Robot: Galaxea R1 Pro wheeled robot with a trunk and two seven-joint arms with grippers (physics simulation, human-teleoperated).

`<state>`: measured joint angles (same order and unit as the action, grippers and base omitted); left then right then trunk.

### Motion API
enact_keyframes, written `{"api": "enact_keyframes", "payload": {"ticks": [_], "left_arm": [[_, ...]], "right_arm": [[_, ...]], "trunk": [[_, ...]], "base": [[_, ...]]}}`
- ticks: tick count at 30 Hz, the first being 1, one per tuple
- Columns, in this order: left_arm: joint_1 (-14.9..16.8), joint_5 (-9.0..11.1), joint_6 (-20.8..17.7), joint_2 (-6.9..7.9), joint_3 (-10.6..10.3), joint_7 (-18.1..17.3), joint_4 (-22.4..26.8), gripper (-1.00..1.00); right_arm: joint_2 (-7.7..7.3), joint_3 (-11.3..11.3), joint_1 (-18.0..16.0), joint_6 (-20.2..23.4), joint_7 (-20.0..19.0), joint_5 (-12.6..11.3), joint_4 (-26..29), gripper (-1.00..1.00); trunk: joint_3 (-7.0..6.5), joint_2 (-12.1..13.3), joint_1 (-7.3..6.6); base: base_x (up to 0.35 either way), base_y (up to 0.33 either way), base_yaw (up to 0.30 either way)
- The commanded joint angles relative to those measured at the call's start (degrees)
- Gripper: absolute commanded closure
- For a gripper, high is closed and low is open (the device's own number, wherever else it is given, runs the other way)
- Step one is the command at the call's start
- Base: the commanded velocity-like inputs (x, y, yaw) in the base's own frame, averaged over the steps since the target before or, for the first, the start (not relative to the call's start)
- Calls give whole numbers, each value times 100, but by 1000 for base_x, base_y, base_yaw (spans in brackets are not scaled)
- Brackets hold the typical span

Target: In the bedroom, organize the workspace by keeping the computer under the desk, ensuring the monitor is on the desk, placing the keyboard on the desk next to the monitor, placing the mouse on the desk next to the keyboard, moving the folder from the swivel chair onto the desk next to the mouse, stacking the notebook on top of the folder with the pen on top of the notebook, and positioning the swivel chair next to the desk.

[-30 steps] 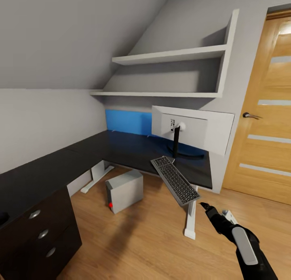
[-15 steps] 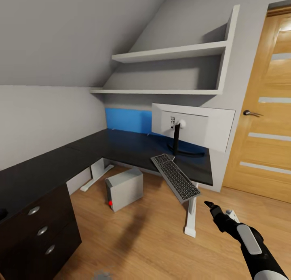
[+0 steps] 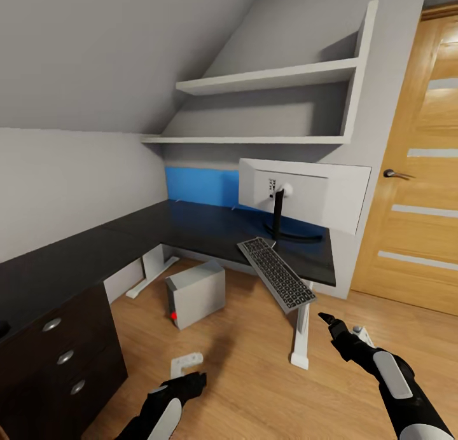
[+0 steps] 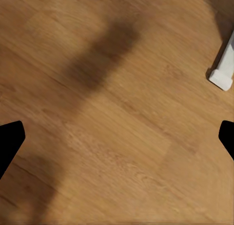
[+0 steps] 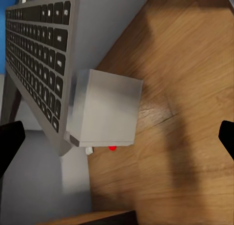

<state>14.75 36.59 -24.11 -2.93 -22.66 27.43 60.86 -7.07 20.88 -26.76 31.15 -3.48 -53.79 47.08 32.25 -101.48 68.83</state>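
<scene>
Overhanging desk (image 3: 210, 233) edge, keyboard (image 3: 276, 272) beyond right jaws (image 3: 340, 329).

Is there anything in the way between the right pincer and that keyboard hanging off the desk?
Nothing visible. The right pincer hangs over bare floor just below the keyboard, which tilts off the desk edge. The white desk leg stands beside that path, not across it. Its jaws look open.

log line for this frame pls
keyboard: tilted, overhanging desk edge | monitor: on desk | computer: on floor | right tool: open, near keyboard | left tool: open, low
</scene>
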Motion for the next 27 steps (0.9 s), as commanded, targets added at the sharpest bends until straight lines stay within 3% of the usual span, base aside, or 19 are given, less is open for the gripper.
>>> {"api": "enact_keyframes", "payload": {"ticks": [1, 6, 10, 14, 20, 27], "left_arm": [[-14, 56, 31, 1, -23, 53, 11, -100], [-170, 64, 268, 5, -259, 70, 192, -100], [-485, 61, 349, 105, -422, 189, 895, -100], [-981, 69, 366, 330, -496, 728, 1849, -100], [-1180, 80, 376, 446, -526, 1148, 2155, -100], [-1216, 75, 387, 464, -553, 1251, 2202, -100]], "right_arm": [[2, 16, -5, 31, -20, 6, 3, -100], [18, -7, -5, 19, -15, 18, 52, -100], [29, -6, -5, 35, -13, 12, 277, -100], [45, -1, -5, 18, -21, 9, 468, -100], [74, -6, -5, 8, -29, 10, 515, -100], [163, -5, -5, 3, -27, 25, 520, -100]], "trunk": [[25, -45, 22], [115, -245, 132], [186, -406, 220], [258, -566, 308], [366, -807, 439], [492, -1088, 593]], "base": [[0, 0, 0], [0, 0, 0], [0, 0, 0], [0, 0, 0], [0, 0, 0], [0, 0, 0]]}}
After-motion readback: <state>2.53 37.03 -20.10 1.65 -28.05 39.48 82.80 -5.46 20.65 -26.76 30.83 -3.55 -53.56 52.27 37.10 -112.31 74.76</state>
